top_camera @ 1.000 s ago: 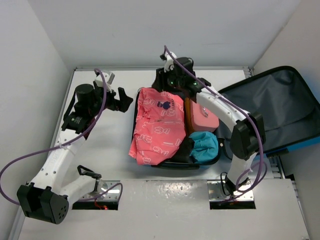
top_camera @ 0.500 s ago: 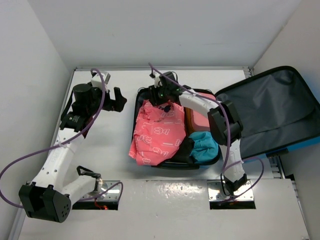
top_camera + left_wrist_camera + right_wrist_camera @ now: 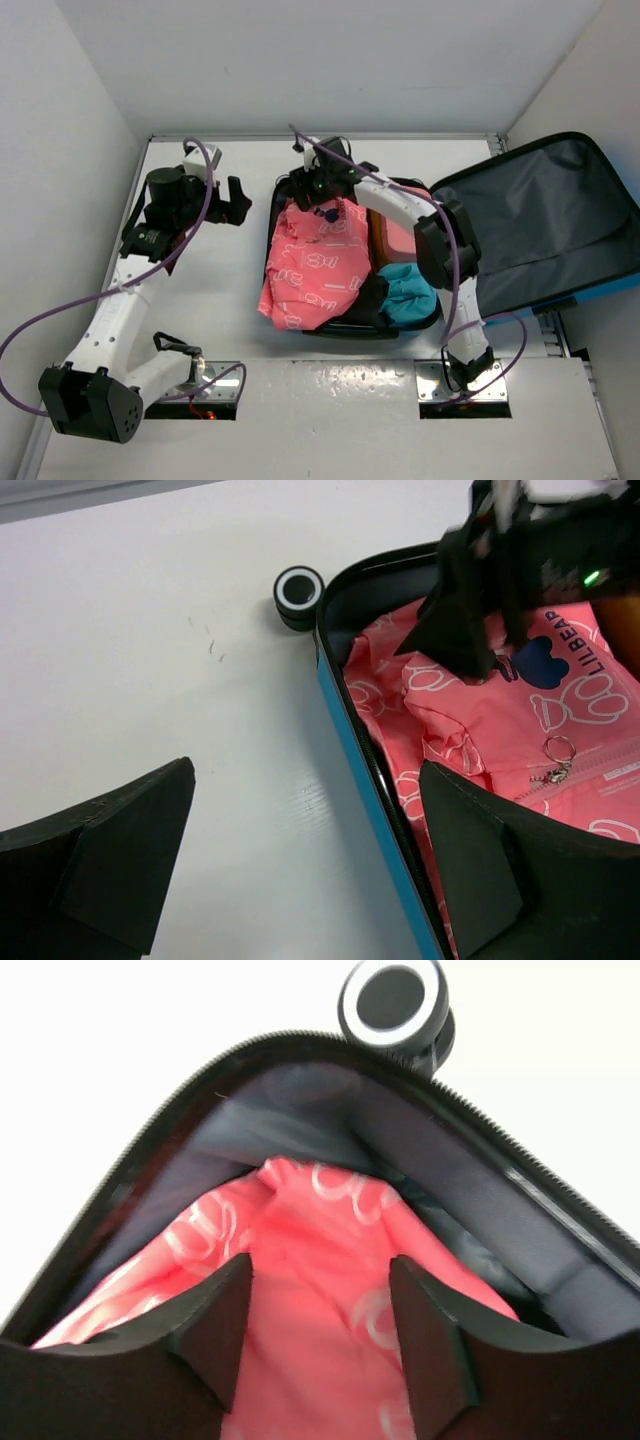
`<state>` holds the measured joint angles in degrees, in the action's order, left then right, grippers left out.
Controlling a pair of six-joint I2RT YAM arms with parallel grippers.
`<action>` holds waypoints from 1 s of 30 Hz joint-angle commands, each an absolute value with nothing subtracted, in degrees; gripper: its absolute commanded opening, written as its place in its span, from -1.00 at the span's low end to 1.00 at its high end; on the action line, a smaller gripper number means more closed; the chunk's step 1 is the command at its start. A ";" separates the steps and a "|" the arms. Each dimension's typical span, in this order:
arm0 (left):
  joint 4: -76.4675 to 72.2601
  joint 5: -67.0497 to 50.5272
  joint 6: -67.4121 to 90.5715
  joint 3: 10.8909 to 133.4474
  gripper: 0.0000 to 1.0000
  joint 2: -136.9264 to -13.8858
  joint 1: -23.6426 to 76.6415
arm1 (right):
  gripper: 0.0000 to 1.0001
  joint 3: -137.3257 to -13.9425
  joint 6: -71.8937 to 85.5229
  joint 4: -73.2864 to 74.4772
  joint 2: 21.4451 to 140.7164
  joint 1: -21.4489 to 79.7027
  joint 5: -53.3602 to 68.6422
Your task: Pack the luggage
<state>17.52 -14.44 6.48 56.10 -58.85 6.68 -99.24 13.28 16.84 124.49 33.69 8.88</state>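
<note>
You held the right gripper (image 3: 320, 1272), jaws apart, over the pink garment (image 3: 310, 265) in the far-left corner of the luggage (image 3: 555, 215) lying open mid-table, apparently to tuck cloth below the rim, while your left gripper (image 3: 305, 780) hung wide open alongside, out of the way.

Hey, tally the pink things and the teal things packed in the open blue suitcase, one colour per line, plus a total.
Pink: 2, the printed garment and the small case.
Teal: 1, the bundle.
Total: 3 in the luggage.
</note>
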 commanded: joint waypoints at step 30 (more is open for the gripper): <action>24.61 -20.65 22.32 60.12 0.98 -62.32 -17.75 | -0.45 -79.89 -14.50 37.35 92.63 57.12 46.85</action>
